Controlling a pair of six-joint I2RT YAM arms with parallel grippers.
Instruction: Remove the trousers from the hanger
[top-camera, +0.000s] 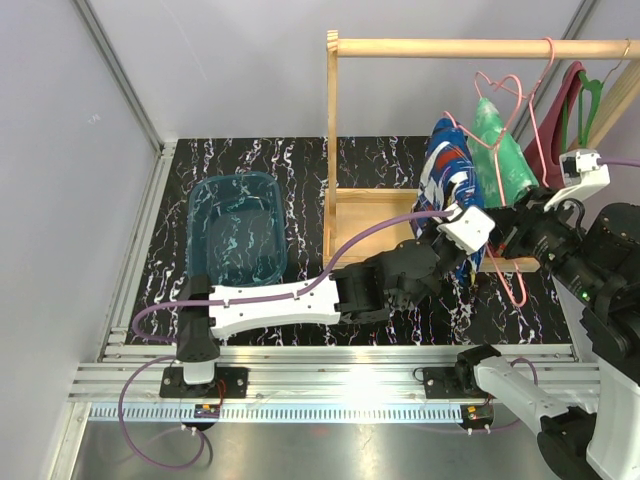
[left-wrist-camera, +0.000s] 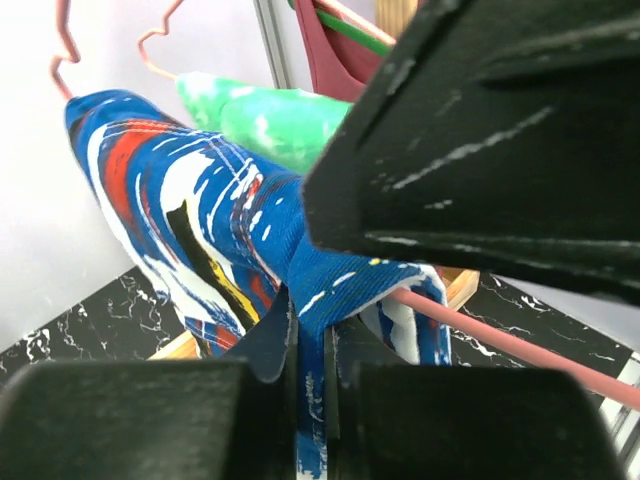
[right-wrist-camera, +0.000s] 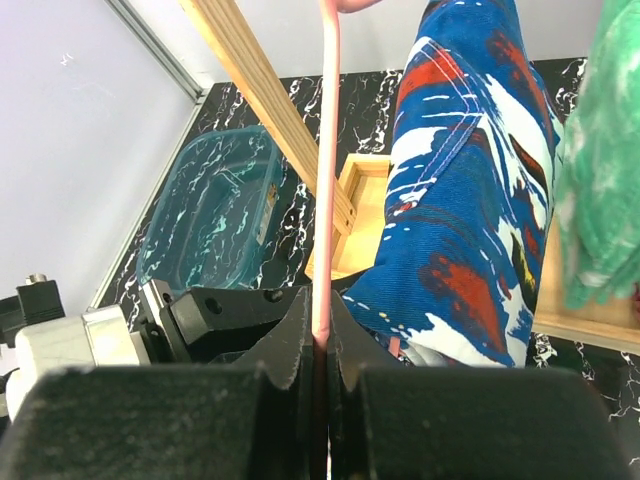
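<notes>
- I have the left arm (top-camera: 270, 305) stretched from lower left toward centre right; left fingers (left-wrist-camera: 150, 420) pinched together.
- The right arm (top-camera: 590, 270) is folded at the right edge, wrist pointing left; right fingers (right-wrist-camera: 150, 420) clamped tight.

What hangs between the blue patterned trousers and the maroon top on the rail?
The green mottled trousers hang between them, seen in the top view.

On the table (top-camera: 300, 170), the bin (top-camera: 235, 230) sits left of the rack (top-camera: 450, 47). The left trousers are on a hanger held off the rack by my right gripper; from the rack hang the right trousers (top-camera: 497, 150) just beside, and the top (top-camera: 562, 130) farthest right.
</notes>
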